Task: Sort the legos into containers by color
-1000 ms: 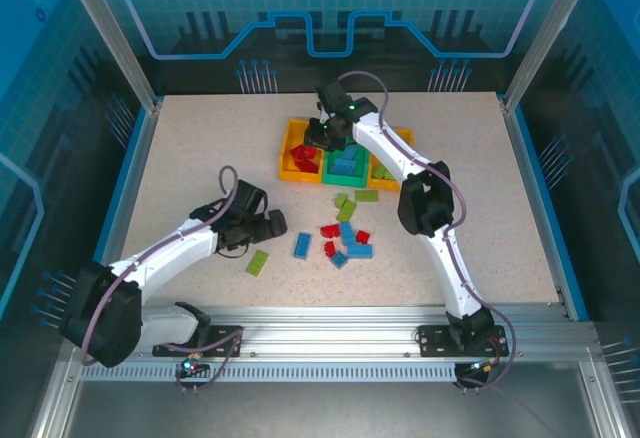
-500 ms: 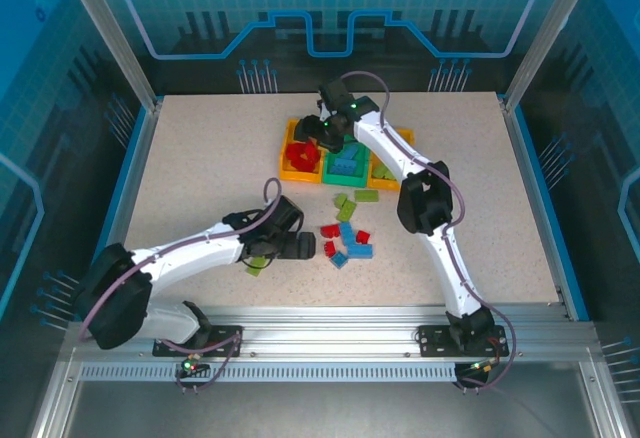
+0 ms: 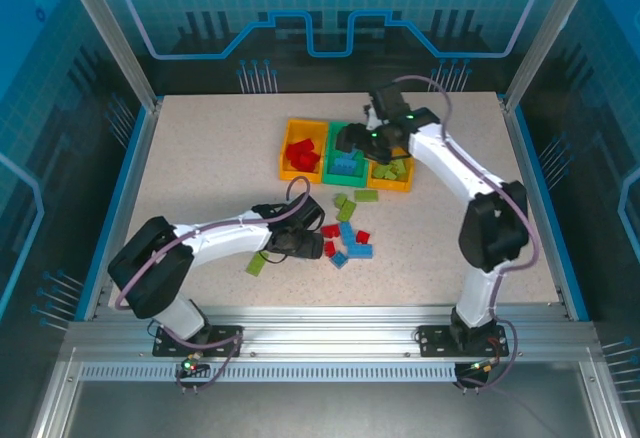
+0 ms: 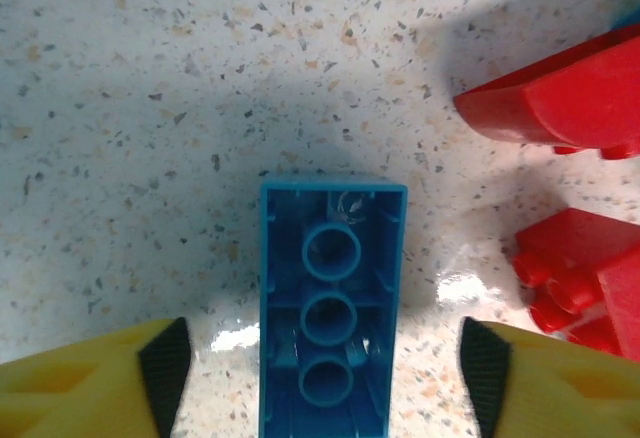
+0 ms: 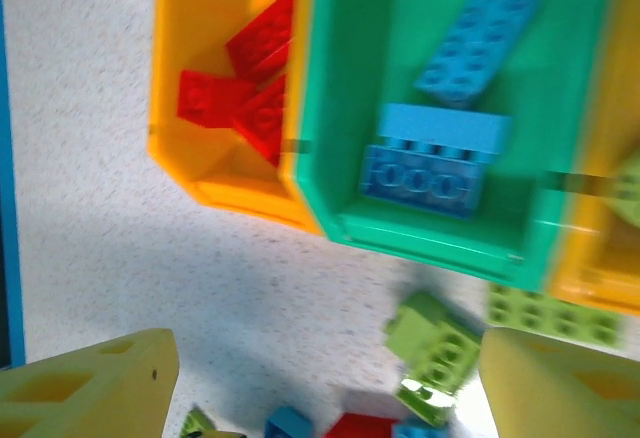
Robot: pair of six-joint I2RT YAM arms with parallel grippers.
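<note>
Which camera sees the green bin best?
The right wrist view: the green bin sits close up, blue bricks inside. In the top view it is small, with the right gripper partly over it.

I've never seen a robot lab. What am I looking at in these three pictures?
Two white robot arms stand at the near edge of a speckled table. One picture looks down from above; the other two come from a camera on each wrist. Three plastic bins hold studded bricks: red bricks in the left orange-yellow bin, blue bricks in the green bin, lime-green bricks in the right orange-yellow bin. Nearby lie loose bricks. The left gripper stands open around an upside-down blue brick, not gripping it. The right gripper hangs open and empty above the bins.
</note>
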